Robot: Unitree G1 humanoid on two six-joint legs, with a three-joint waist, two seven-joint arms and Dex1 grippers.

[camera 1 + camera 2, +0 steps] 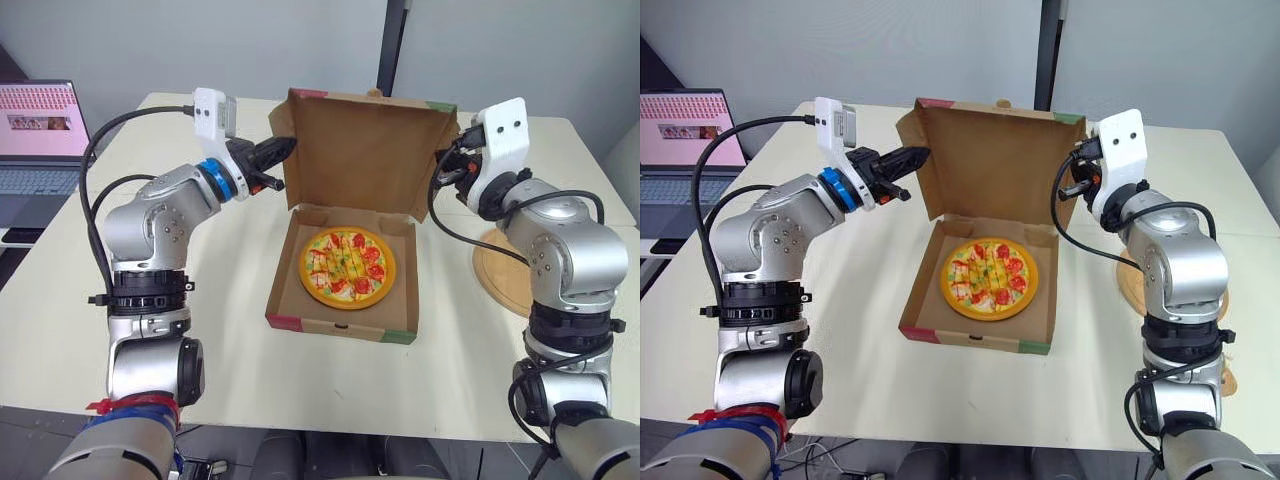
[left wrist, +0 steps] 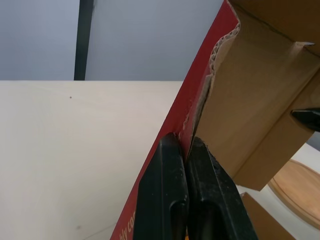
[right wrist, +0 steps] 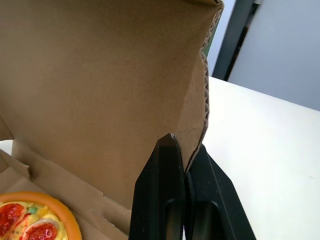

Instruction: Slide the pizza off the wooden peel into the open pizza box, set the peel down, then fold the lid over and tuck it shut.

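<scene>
A laptop (image 1: 40, 140) sits open at the far left edge of the table (image 1: 225, 275), well away from the left claw (image 1: 285, 148). That claw is squeezed narrow, its two black fingers (image 2: 165, 190) pinching the left edge of the raised lid (image 1: 360, 150), with the red outer face on one side and bare cardboard on the other. Below and between both claws lies the open pizza box (image 1: 335, 328), and the pizza (image 1: 347, 267) rests flat inside its tray. The right claw (image 3: 186, 145) is likewise closed down, its fingers (image 3: 157, 185) clamped on the lid's right corrugated edge. The wooden peel (image 1: 497, 278) lies on the table below the right claw, just beside the box.
</scene>
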